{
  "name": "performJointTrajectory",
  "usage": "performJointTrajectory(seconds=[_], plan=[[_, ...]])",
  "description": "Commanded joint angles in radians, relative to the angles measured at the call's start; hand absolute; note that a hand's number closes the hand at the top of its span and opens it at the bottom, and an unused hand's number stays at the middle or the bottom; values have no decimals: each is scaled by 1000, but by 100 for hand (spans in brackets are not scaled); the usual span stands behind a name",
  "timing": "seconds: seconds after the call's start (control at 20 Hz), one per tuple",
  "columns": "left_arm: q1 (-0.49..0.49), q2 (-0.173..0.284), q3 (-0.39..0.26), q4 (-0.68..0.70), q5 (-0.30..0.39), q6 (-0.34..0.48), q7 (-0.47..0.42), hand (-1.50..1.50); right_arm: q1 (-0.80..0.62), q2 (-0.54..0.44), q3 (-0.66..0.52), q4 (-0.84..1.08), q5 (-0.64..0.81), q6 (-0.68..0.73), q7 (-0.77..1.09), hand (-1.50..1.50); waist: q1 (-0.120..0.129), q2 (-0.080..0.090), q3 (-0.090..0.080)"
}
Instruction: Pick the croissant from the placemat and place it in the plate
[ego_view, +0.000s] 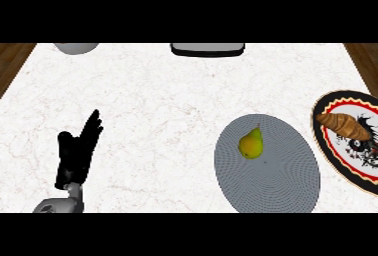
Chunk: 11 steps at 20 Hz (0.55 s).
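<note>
Croissant (344, 125) lies on the plate (325, 107).
We judge placement complete; left hand (77, 150), left of the pear (252, 143), rests with fingers straight.

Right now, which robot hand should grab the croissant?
Right, probably. The brown croissant lies on the red, black and white patterned oval plate at the counter's far right; the left robot hand rests open at far left, beyond the grey round placemat. The right robot hand isn't in view.

croissant (344, 125): lies on the patterned plate (354, 165)
pear (252, 144): on grey placemat (273, 185)
left hand (77, 150): open, fingers (92, 127) straight, above surface (170, 100)
</note>
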Motion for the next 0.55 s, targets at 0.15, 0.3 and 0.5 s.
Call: performJointTrajectory(seconds=[0.15,0.3,0.5], plan=[[25,0,-13,-39,0,-13,12,0,14,-37,-37,14,-34,-41,24,-150,7,1,2],[-21,-26,-13,-3,-20,29,26,0,38,-47,-28,17,-25,-9,17,-150,2,3,3],[27,-28,-26,-20,-23,20,5,0,48,-57,-30,19,-26,-56,38,-150,5,1,2]])
